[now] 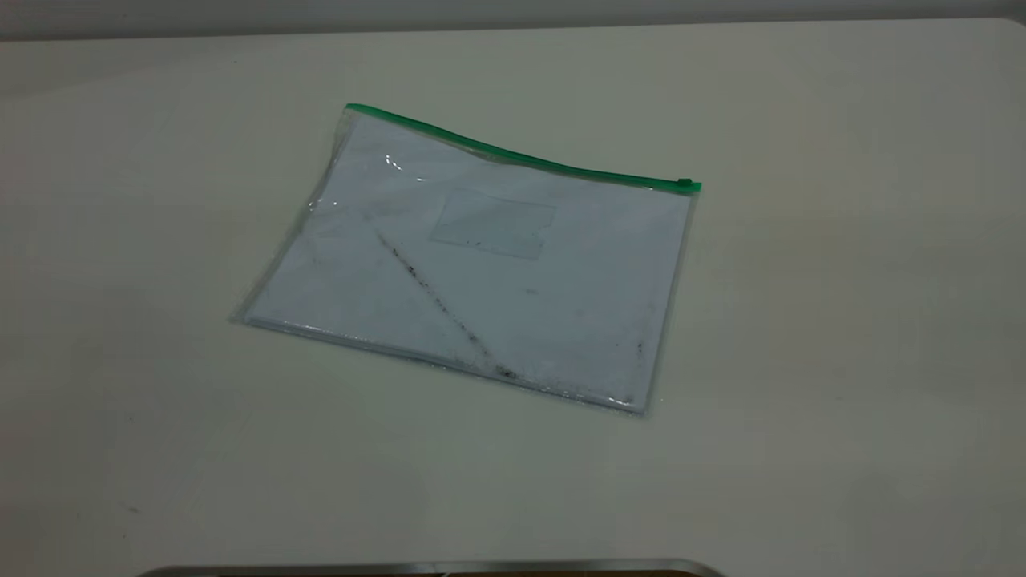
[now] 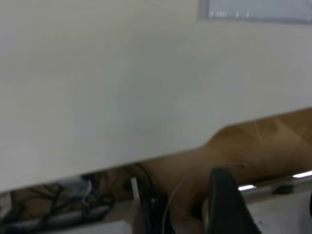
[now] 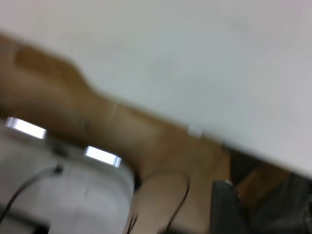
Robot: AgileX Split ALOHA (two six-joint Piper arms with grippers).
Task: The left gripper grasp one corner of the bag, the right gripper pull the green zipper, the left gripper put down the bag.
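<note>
The bag (image 1: 481,264) lies flat on the pale table (image 1: 842,336), a little left of the middle. It is clear plastic with white smudged paper and a dark diagonal streak inside. The green zipper (image 1: 513,154) runs along its far edge, with the slider tab (image 1: 684,183) at the right end. Neither gripper shows in the exterior view. In the left wrist view the left gripper (image 2: 269,195) hangs off the table's edge, open and empty, with one black finger (image 2: 229,209) in view; a bag edge (image 2: 253,9) shows far off. The right gripper (image 3: 267,207) is likewise off the table, open and empty.
A metal rim (image 1: 433,569) shows at the table's near edge. Under the table edge, the wrist views show brown floor (image 2: 263,141), cables (image 2: 58,204) and a white rounded base (image 3: 73,190).
</note>
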